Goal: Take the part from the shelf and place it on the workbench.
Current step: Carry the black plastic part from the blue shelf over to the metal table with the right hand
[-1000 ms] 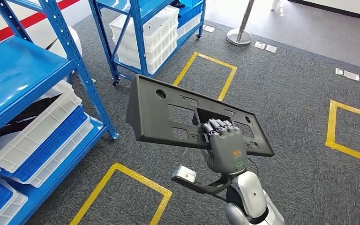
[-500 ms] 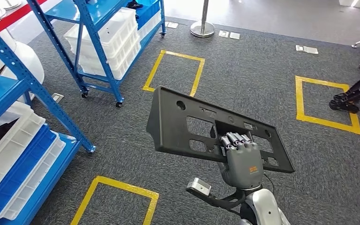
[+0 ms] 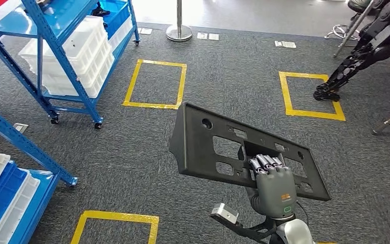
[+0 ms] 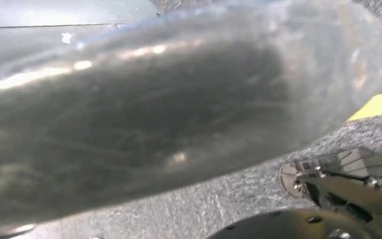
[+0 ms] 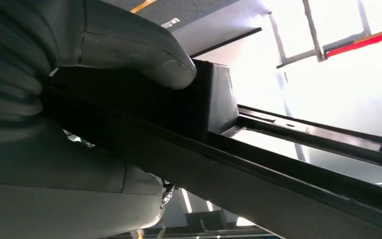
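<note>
Head view: right robot hand [image 3: 272, 184] clasped on lower edge of part [image 3: 244, 150], a dark matte plastic panel with rectangular cutouts and round holes, raised over grey carpet. Shelf [image 3: 61, 56] swung further left since a second ago: turning away, carry under way, no tabletop visible.

Left wrist view: blurred; left robot hand's state cannot be told.

Right wrist view: smooth grey thumb [image 5: 129, 45] pressed on part's rim.

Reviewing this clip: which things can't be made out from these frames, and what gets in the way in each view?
- Left hand: the left wrist view is a grey blur close to the lens; open or shut cannot be told.
- Right hand fingertips: in the head view they hook through a cutout in the part, hidden behind the panel.
- Part's far end: cut off by the frame's edge in the right wrist view.
- Workbench: cannot be made out anywhere.
- Blue shelf: cut off by the head view's edge.
</note>
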Controlling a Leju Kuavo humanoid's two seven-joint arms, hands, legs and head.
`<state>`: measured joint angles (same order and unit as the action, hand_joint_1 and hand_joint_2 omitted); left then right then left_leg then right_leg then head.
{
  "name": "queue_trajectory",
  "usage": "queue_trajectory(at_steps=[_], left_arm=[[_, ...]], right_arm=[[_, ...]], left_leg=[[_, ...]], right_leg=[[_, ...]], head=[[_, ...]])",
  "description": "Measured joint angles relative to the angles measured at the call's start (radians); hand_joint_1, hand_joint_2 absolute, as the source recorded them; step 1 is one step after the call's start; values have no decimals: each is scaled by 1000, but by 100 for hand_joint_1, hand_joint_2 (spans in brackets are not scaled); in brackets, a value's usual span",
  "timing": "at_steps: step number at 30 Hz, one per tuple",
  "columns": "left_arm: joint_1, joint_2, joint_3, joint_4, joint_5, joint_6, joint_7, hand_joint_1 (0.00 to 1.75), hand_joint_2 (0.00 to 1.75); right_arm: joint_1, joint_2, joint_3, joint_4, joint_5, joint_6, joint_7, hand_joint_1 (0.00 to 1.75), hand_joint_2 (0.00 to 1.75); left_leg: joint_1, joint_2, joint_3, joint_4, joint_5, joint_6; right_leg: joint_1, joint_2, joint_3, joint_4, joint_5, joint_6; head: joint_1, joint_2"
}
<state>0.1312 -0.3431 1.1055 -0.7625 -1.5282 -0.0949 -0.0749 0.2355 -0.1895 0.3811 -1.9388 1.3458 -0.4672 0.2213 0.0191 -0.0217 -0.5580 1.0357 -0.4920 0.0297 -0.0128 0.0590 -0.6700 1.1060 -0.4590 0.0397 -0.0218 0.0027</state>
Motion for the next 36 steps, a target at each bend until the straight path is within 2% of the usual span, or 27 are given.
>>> queue_trajectory(at_steps=[1,3,4,5,6,8,9,10,12,13,15,16,18,19,20,21,23,24,25,27,28,30,31,32,34,35,36], left_arm=[[1,0,2,-1,0,0,0,0,0],[1,0,4,-3,0,0,0,0,0],[1,0,4,-3,0,0,0,0,0],[0,0,4,-3,0,0,0,0,0],[0,-1,5,-4,0,0,0,0,0],[0,-2,5,-4,0,0,0,0,0],[0,-2,6,-5,-1,1,0,0,0],[-1,-2,8,-5,-2,1,-1,0,0],[-7,-3,15,-6,-8,5,-1,0,0],[-10,-4,20,-6,-14,8,-1,0,0],[-12,-5,31,-8,-26,13,-1,0,0],[-12,-4,36,-8,-31,16,0,0,0],[-13,-3,47,-8,-37,21,3,0,0],[-14,-1,53,-8,-38,24,2,0,0],[-15,0,59,-8,-39,27,-2,0,0],[-16,1,65,-8,-40,30,-7,0,0],[-18,1,78,-8,-40,27,-23,0,0],[-20,1,83,-8,-40,21,-36,0,0],[-22,0,88,-9,-40,15,-49,0,0],[-27,-1,92,-10,-41,10,-71,0,0],[-29,-2,92,-10,-41,12,-78,0,0],[-30,-4,94,-11,-41,18,-85,0,0],[-29,-5,97,-12,-41,19,-87,0,0],[-29,-5,100,-12,-41,18,-87,0,0],[-30,-5,107,-12,-41,14,-84,0,0],[-30,-5,109,-12,-41,12,-82,0,0],[-30,-5,110,-12,-41,11,-80,0,0]], right_arm=[[0,-1,0,-1,0,0,0,175,175],[2,-3,-1,-1,0,0,0,175,175],[3,-4,-1,-1,0,0,0,175,175],[4,-4,-2,-1,0,0,0,175,175],[4,-5,-2,-2,0,0,0,175,175],[3,-6,-4,-3,0,0,0,175,175],[3,-6,-5,-4,0,0,1,175,175],[3,-6,-6,-5,1,1,3,175,175],[9,-9,-10,-10,3,1,14,175,175],[17,-11,-13,-15,4,-1,21,175,175],[33,-18,-17,-25,6,-11,31,175,175],[41,-23,-19,-28,6,-17,35,175,175],[54,-34,-25,-32,-1,-32,39,175,175],[60,-40,-29,-34,-8,-38,38,175,175],[65,-45,-33,-34,-18,-44,35,175,175],[67,-51,-39,-34,-30,-48,30,175,175],[67,-59,-52,-34,-50,-52,19,175,175],[67,-63,-61,-34,-58,-54,15,175,175],[70,-67,-71,-34,-66,-59,11,175,175],[84,-77,-101,-35,-87,-75,-2,175,175],[94,-82,-118,-36,-99,-83,-12,175,175],[102,-88,-149,-40,-111,-90,-34,175,175],[101,-88,-160,-41,-109,-89,-43,175,175],[96,-86,-166,-41,-103,-85,-50,175,175],[84,-78,-170,-41,-83,-67,-57,175,175],[79,-73,-169,-40,-75,-58,-58,175,175],[74,-69,-169,-40,-68,-52,-58,175,175]], left_leg=[[-2,13,0,0,-1,4],[-5,41,0,0,-4,8],[-5,55,0,0,-5,7],[-6,67,2,0,-7,5],[-5,79,4,0,-9,3],[-9,98,11,0,-16,-6],[-11,107,16,-2,-21,-13],[-14,116,22,-4,-25,-19],[-13,134,36,-10,-32,-32],[-11,125,39,-6,-38,-38],[-6,77,19,52,-79,-45],[-5,47,-9,114,-112,-45],[-5,23,-79,244,-164,-47],[-4,20,-101,275,-164,-47],[-3,18,-106,267,-142,-47],[-1,13,-92,221,-102,-47],[9,-31,-44,90,-27,-49],[13,-52,-27,46,-7,-49],[12,-67,-21,25,-2,-46],[3,-54,-21,21,-2,-32],[0,-44,-20,18,1,-23],[-1,-19,-17,10,5,-6],[-3,-5,-16,9,5,0],[-5,10,-16,8,4,4],[-8,41,-16,8,1,7],[-9,54,-16,9,-1,7],[-9,66,-15,9,-2,6]], right_leg=[[1,-26,-34,66,-28,-3],[-3,-44,-95,186,-71,-1],[-5,-48,-102,202,-73,5],[-8,-54,-86,174,-59,14],[-9,-66,-50,110,-36,23],[-8,-116,32,-32,5,29],[-5,-135,55,-71,16,24],[-1,-144,63,-86,20,17],[2,-123,62,-89,23,2],[-2,-110,65,-93,24,-4],[-12,-86,77,-99,26,-18],[-13,-74,80,-99,26,-23],[-9,-45,83,-98,24,-31],[-8,-29,85,-98,23,-33],[-7,-13,88,-97,21,-33],[-8,4,91,-96,19,-31],[-7,34,92,-88,13,-22],[-7,47,88,-84,10,-16],[-6,57,83,-81,9,-9],[-10,77,71,-84,11,5],[-12,71,65,-80,10,10],[-11,20,35,-29,-14,12],[-10,-15,6,27,-38,9],[-9,-36,-31,96,-66,7],[-10,-48,-85,198,-98,11],[-10,-51,-85,198,-93,18],[-11,-57,-61,154,-73,26]], head=[[2,0],[2,0],[3,0],[3,0],[3,0],[3,0],[2,0],[2,0],[0,0],[0,0],[-4,0],[-6,0],[-7,0],[-7,0],[-7,0],[-7,0],[-7,0],[-6,0],[-6,0],[-6,0],[-6,0],[-2,0],[0,0],[1,0],[1,0],[1,0],[1,0]])
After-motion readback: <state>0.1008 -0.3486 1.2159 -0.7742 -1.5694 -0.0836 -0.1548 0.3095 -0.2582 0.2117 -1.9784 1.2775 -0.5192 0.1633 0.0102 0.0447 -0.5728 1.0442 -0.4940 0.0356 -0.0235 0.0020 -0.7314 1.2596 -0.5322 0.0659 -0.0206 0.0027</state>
